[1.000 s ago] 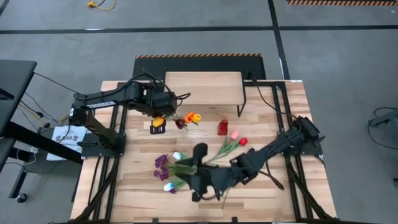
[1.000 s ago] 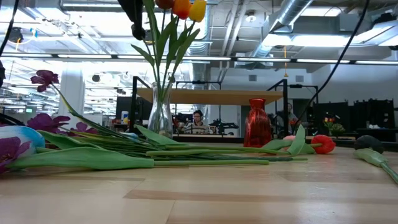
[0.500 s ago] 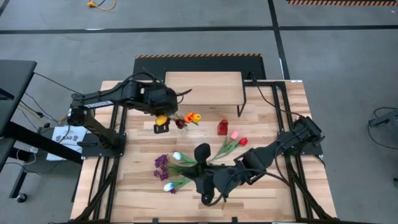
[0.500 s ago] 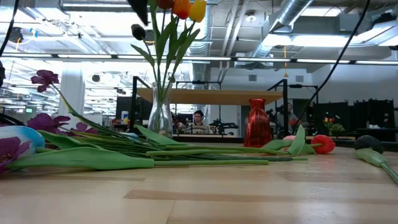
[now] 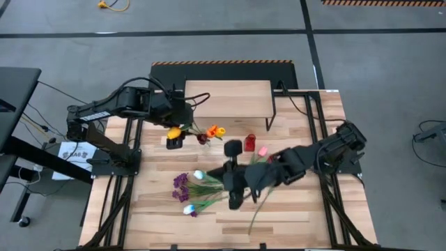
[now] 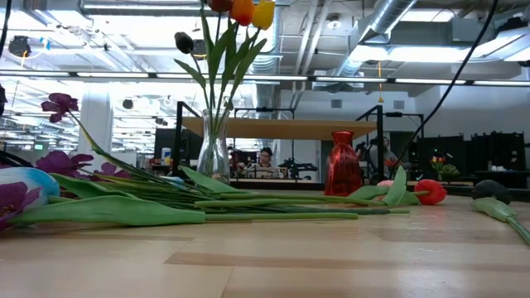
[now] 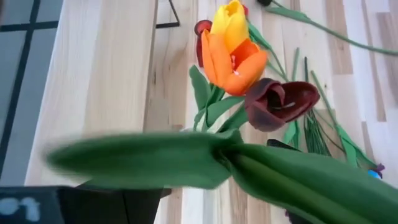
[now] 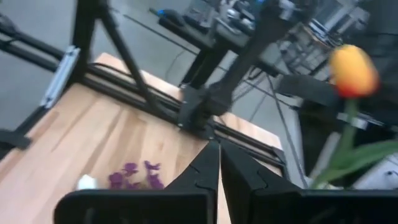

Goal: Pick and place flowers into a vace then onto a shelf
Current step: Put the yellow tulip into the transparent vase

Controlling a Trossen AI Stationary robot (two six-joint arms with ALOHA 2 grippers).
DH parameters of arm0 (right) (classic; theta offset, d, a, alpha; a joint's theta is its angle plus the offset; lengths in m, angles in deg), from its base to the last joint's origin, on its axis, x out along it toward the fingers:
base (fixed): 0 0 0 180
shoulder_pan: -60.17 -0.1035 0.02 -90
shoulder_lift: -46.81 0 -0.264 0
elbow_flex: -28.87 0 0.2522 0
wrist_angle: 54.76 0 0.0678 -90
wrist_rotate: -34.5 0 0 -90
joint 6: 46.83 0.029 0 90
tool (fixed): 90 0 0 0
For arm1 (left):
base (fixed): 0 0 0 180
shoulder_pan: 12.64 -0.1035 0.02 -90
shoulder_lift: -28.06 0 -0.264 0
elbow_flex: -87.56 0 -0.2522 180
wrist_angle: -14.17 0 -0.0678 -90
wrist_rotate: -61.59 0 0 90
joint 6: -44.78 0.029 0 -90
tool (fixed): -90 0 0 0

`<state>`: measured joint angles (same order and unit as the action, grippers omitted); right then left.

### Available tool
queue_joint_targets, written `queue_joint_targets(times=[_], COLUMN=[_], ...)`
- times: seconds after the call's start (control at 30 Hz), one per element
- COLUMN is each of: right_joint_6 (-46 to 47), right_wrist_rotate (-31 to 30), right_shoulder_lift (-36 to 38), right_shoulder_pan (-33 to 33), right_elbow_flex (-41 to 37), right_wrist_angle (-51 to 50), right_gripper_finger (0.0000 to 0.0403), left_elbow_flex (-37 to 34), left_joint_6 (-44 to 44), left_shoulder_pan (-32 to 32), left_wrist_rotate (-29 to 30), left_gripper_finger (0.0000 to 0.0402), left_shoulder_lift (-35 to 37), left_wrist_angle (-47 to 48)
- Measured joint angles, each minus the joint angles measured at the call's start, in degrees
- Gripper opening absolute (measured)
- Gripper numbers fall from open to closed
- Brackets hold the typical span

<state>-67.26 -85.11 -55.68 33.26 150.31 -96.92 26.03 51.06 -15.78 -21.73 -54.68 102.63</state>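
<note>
Grey concrete floor [image 5: 223,42], exposed ceiling ducts [image 6: 389,21], bright overhead lights, distant workstations

Two arms are reaching over the table [image 5: 300,209], one clear vase [image 6: 213,157] and one red vase [image 6: 342,164] are standing there, and one shelf [image 5: 228,98] is sitting behind them
</note>
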Motion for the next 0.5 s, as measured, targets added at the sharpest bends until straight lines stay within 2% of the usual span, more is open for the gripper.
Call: queue_joint_targets(times=[0.2,0.4,0.5], right_joint_6=[1.3,2.4,1.7], right_wrist_rotate=[3.5,8.6,13.0], right_shoulder_lift=[0.6,0.7,1.1], right_shoulder_pan=[5.3,12.4,14.8], right_elbow_flex=[0.0,0.0,0.0], right_wrist_angle=[-0.9,-2.5,-1.4], right_gripper_finger=[0.0019,0.0092,0.0131], left_elbow_flex=[0.0,0.0,0.0], left_joint_6=[0.4,0.4,1.1], left_shoulder_pan=[0.0,0.0,-0.2], left_wrist_rotate=[0.1,0.2,0.3], left_gripper_finger=[0.0261,0.0261,0.0261], left_shoulder_lift=[0.0,0.0,0.0], left_wrist_angle=[2.0,3.0,3.4])
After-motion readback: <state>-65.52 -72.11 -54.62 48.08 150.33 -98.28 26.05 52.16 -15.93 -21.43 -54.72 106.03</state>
